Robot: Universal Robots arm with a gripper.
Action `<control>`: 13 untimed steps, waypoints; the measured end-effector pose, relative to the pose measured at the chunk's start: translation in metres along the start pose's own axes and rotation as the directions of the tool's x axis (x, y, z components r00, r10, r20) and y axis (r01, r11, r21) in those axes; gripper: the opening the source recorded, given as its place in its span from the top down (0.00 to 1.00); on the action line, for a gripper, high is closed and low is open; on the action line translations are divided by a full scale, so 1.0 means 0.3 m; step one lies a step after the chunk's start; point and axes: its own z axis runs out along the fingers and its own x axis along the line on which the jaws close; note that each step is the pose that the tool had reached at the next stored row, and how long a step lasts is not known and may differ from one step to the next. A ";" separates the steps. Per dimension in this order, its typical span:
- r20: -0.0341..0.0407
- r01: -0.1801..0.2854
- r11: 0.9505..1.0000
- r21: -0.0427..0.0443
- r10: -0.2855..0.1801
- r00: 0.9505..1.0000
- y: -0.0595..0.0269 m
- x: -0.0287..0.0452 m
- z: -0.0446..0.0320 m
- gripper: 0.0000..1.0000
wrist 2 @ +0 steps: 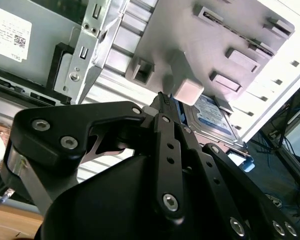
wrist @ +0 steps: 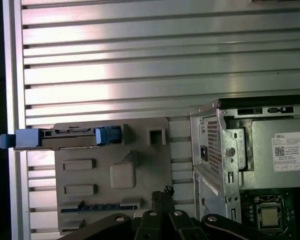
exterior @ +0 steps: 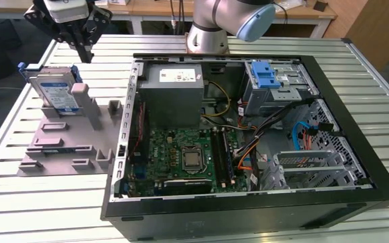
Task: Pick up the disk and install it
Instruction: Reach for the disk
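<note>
While the gripper (exterior: 85,55) hangs above the tabletop (exterior: 39,202) at the exterior view's left, I can see its fingers drawn together to a narrow point with nothing held between them. Both wrist views show the same thing: the black fingertips (wrist 2: 162,100) meet, and no part is caught there.

The disk (exterior: 56,92) stands on its edge in a grey holder (exterior: 66,147), its labelled face standing clear of an upright post (exterior: 81,98). It sits below the gripper and apart from it, with no contact. In the second wrist view the disk (wrist 2: 212,117) lies just past the fingertips, behind the post.

Beside the holder, toward the exterior view's right, the open computer case (exterior: 248,217) lies on the tabletop. Inside it are a grey metal box (exterior: 174,91) and a drive cage (exterior: 282,88) with a blue latch.
</note>
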 end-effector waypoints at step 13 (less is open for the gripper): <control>-0.012 -0.001 1.000 0.001 0.001 1.000 0.004 0.074 0.004 0.89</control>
